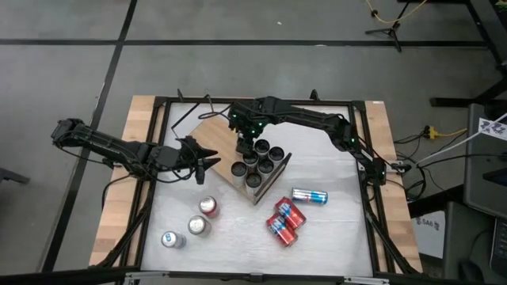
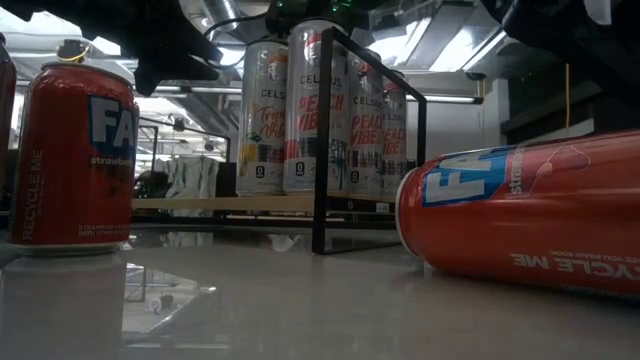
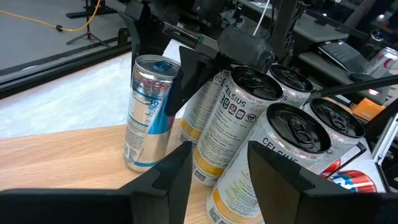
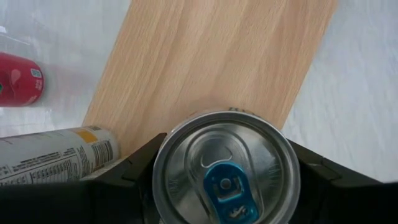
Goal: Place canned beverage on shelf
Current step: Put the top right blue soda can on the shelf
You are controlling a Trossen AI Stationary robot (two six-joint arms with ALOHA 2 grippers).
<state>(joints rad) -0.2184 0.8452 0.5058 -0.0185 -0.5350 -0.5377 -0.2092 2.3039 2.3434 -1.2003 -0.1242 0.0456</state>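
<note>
A slim silver-and-blue canned beverage (image 3: 149, 112) is upright near the middle of the shelf (image 1: 218, 131), a light-wood board on a black wire frame. My right gripper (image 1: 244, 142) is shut on it. Beside it, several tall Celsius cans (image 3: 249, 118) stand on the board in a cluster. My left gripper (image 3: 221, 168) hovers just off the shelf's left side (image 1: 207, 164). It is open with nothing between its fingers and points at the cans. My right gripper pinches the can's upper side wall (image 4: 163, 163) between its two fingers, one on each side just below the rim. The fingers (image 3: 186, 78) come steeply down from above. The can is upright, and its base (image 3: 140, 163) appears to rest on the board.
On the white tabletop nearer the front stand a red can (image 1: 208, 207) and two silver cans (image 1: 198, 226) (image 1: 171, 239). To the right lie a silver-blue can (image 1: 309, 195) and two red cans (image 1: 285, 222). The board's far half (image 4: 211, 56) is bare.
</note>
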